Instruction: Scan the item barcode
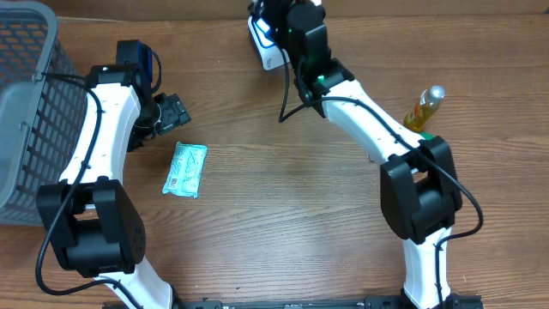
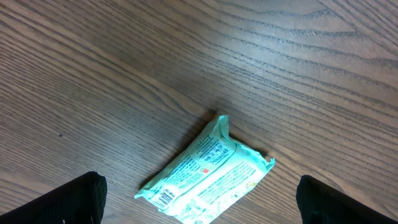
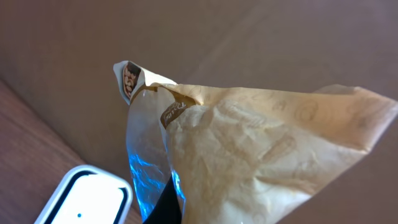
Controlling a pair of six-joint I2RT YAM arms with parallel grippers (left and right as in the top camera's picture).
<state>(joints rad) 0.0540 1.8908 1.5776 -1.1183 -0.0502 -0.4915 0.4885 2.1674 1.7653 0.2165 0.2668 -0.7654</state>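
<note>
My right gripper (image 1: 287, 26) is at the table's far edge, shut on a crinkled tan snack bag (image 3: 261, 143) whose foil inner side glows blue. The bag is held up just beside the white scanner (image 3: 84, 199), which shows in the overhead view as a white scanner (image 1: 262, 43) with a blue light. My left gripper (image 2: 202, 214) hangs open over a mint-green packet (image 2: 208, 174) lying flat on the wood, one black finger (image 2: 68, 202) on each side and apart from it. A barcode (image 2: 163, 198) shows on the packet's near-left corner. From above, the green packet (image 1: 185, 169) lies left of centre.
A grey mesh basket (image 1: 26, 103) stands at the left edge. A yellow bottle (image 1: 426, 107) with a silver cap lies at the right, behind the right arm. A black cable (image 1: 285, 94) runs along the right arm from its gripper.
</note>
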